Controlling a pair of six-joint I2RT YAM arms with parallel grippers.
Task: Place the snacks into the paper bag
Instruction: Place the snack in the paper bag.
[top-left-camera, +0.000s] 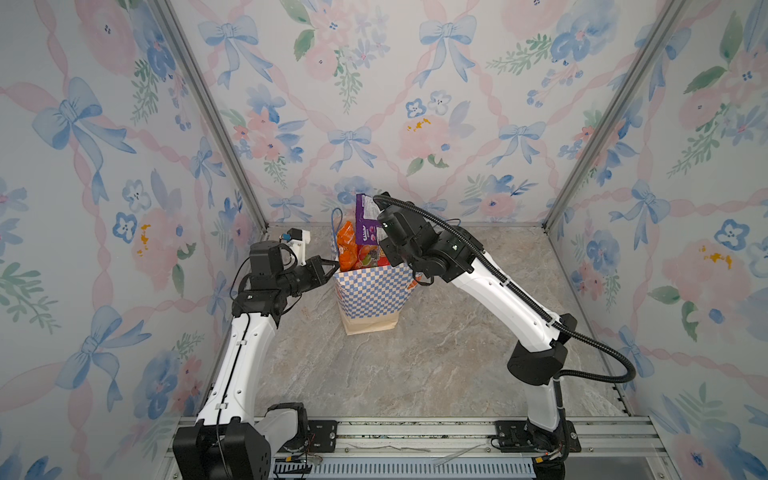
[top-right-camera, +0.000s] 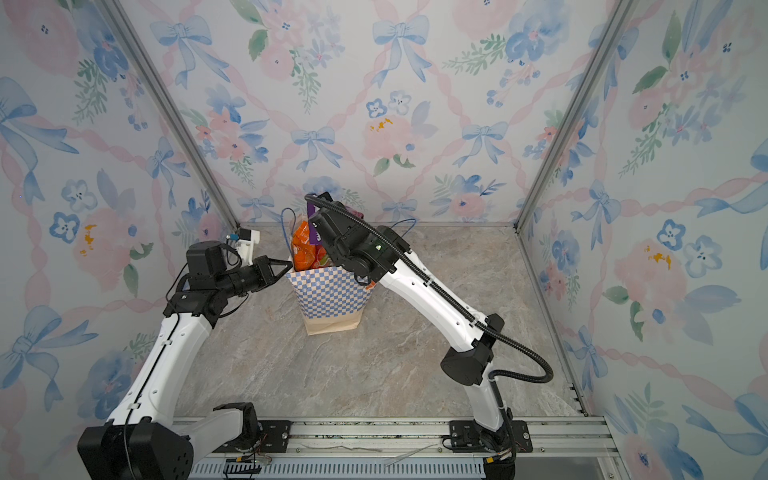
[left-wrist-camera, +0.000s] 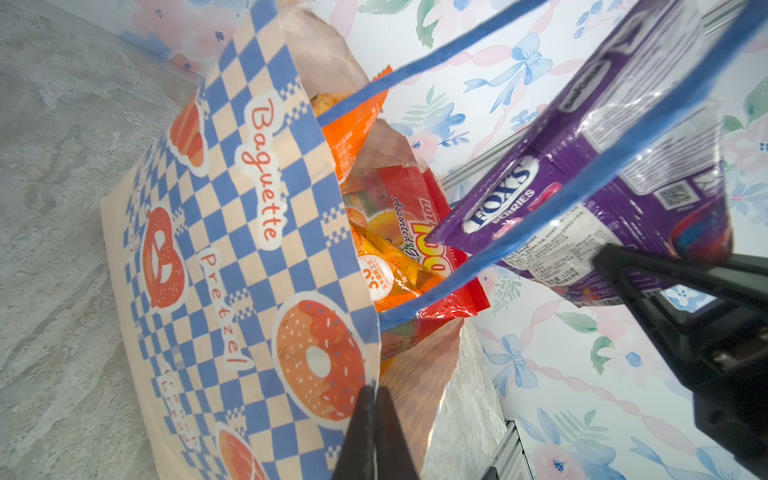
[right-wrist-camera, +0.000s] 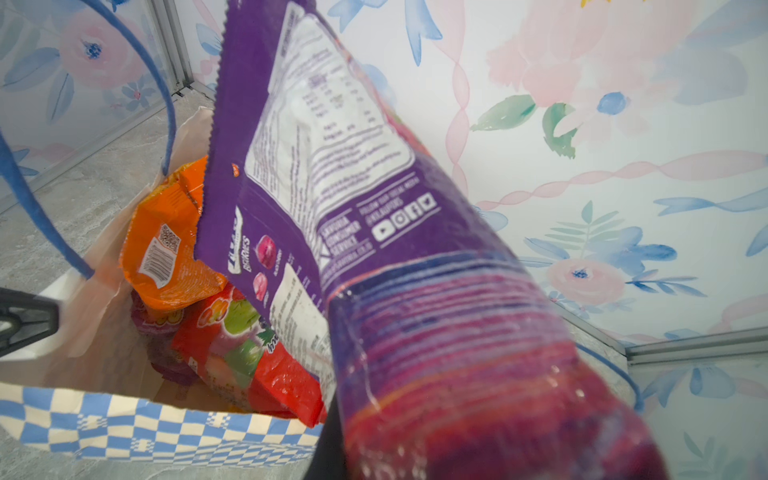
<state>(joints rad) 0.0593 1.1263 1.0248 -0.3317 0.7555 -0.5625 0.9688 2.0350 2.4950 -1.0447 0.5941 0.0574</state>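
At left of the scene, the left gripper reaches in level, its jaws pinched tight on the left rim of the paper bag; in the left wrist view the fingertips meet on the paper edge beside the printed doughnut. Thin paper, creases easily and likely tears if dragged, so this hold looks good for steadying the mouth, not for lifting. Bag stands upright on the table, checkered walls flaring out, mouth open. Inside, already piled near the rim: an orange pouch propped against the far-left wall and poking above it, a red pack lying across the middle, a yellow pack beside it, and a purple one mostly buried beneath. No loose snacks visible on the table. Above the mouth, the purple packet is tilted, one corner dipping between the blue cord handles and close to the red pack; contact cannot be confirmed. Glossy film, soft, light, contents shift: judged slippery, best gripped at a flat sealed end. Right of that, the right gripper is clamped on the packet's opposite end. Little room left; a handle could snag the packet going down.
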